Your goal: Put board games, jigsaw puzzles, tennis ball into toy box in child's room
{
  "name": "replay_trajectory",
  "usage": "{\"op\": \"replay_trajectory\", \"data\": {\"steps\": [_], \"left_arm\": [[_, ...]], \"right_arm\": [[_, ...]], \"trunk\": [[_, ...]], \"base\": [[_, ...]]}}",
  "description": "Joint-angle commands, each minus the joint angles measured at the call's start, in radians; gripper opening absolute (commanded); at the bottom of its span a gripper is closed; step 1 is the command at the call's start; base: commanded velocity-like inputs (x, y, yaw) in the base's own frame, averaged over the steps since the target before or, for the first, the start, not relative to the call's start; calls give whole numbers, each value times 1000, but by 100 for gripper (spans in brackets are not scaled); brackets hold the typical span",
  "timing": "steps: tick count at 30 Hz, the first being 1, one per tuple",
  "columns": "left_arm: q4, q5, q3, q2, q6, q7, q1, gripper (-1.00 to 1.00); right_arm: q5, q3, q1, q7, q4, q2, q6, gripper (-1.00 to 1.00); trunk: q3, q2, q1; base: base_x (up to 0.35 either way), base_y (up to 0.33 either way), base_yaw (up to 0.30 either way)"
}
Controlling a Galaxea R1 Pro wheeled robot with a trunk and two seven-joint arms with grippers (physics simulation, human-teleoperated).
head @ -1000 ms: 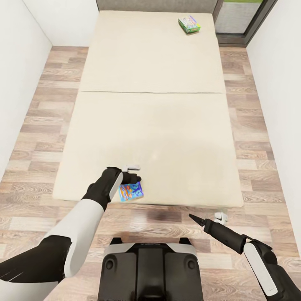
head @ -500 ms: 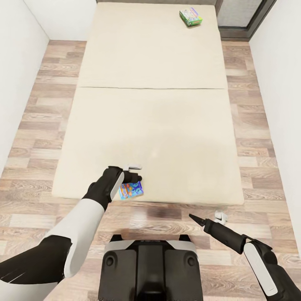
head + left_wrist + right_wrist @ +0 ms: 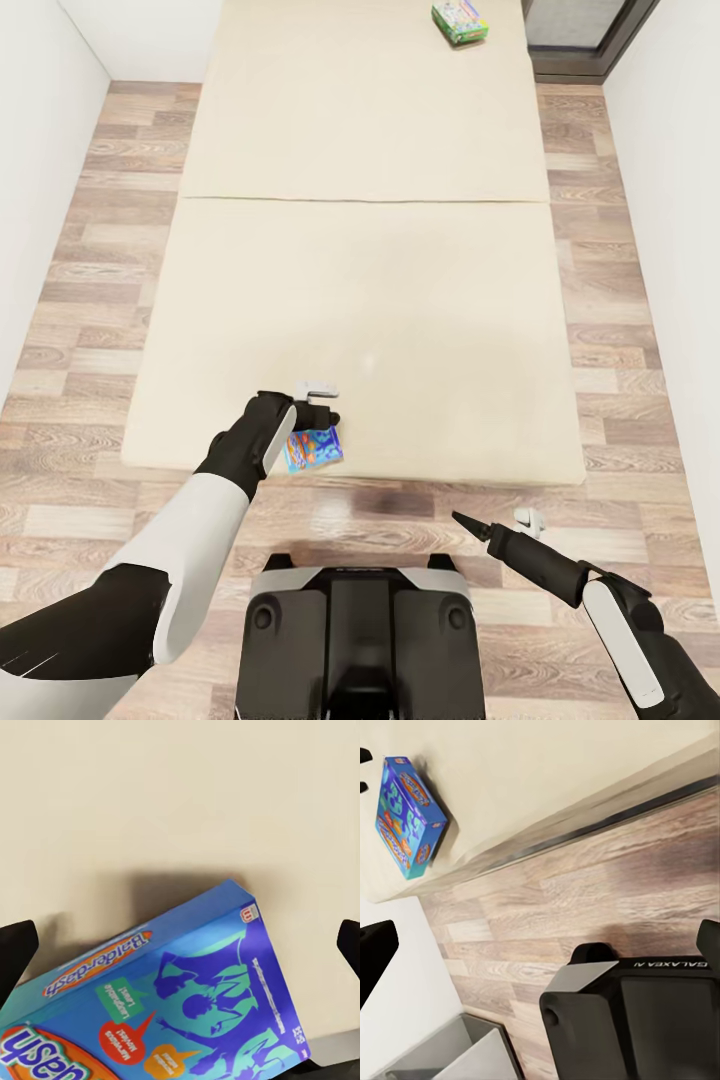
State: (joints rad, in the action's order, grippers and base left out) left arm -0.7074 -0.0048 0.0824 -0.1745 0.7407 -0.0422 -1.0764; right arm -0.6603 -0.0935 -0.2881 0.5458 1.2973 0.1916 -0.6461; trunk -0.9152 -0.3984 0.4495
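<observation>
A blue board game (image 3: 313, 448) lies flat on the beige bed (image 3: 365, 290), close to its near edge. My left gripper (image 3: 320, 405) hovers open right over it. In the left wrist view the box (image 3: 165, 997) lies between and beyond the spread fingertips (image 3: 15, 952), apart from both. The right wrist view shows the same box (image 3: 406, 816) on the mattress near the edge. A second board game (image 3: 460, 22), green and white, rests at the bed's far right corner. My right gripper (image 3: 497, 520) is open and holds nothing, high over the floor off the bed's near edge.
Wood-plank floor (image 3: 620, 300) runs along both sides of the bed, with white walls (image 3: 40, 150) close on the left and right. A dark window frame (image 3: 590, 50) stands at the far right. My base (image 3: 360, 630) sits just before the bed's near edge.
The whole picture has slid, so the camera moved. The left gripper stays open over the blue game, and the right arm holds its place.
</observation>
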Motion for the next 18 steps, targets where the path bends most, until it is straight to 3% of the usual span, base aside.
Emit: {"op": "replay_trajectory", "data": {"steps": [1,18], "left_arm": [[-2,-1,0,0,5,-2,0,100],[-28,0,-1,0,8,-2,0,100]], "right_arm": [[-5,-1,0,1,0,0,-8,100],[-5,-2,0,2,0,0,-7,100]], "trunk": [[-3,-2,1],[-30,-2,1]], "base": [[0,0,0],[0,0,0]]}}
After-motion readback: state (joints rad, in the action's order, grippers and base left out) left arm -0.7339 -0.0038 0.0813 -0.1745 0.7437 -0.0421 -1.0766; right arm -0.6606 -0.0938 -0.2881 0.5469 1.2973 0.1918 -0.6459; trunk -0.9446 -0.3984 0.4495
